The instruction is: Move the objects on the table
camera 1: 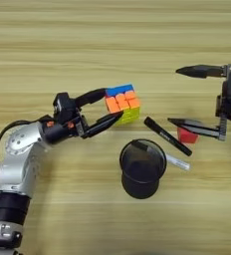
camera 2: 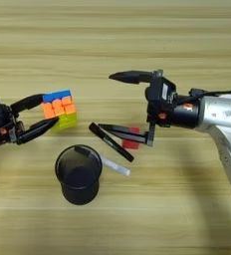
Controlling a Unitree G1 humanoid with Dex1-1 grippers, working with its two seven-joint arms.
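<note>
At centre-left the left end effector (camera 1: pixel 114 104) pinches the rigid, light puzzle cube (camera 1: pixel 123 103) by opposite faces, while the right end effector (camera 2: pixel 118 102) gapes wide, empty.

Nothing shows apart from the task's own objects, the wooden surface and the robot.
</note>
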